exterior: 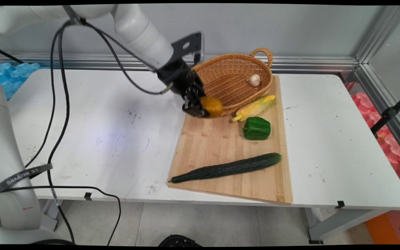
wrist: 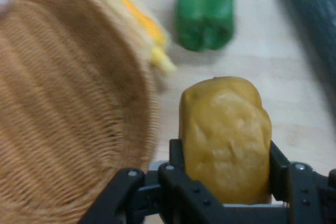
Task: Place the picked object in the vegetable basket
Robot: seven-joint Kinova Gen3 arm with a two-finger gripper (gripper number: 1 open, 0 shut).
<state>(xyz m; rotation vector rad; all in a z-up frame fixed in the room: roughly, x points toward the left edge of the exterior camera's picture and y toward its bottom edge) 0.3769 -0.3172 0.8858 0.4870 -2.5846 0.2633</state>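
The hand [exterior: 203, 108] grips a lumpy yellow-orange potato [exterior: 212, 106] right at the basket [exterior: 229, 86] rim; a slack hold could drop it onto the cutting board [exterior: 221, 146].

You look down across the table [exterior: 116, 139] from its near side, while your hand view, close in, shares the basket [exterior: 227, 78] and green pepper [exterior: 256, 128].

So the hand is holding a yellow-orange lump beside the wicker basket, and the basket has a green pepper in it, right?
Not quite. The black two-finger hand does hold the yellow-orange lump beside the woven wicker basket, but the main view shows a white garlic bulb inside it.
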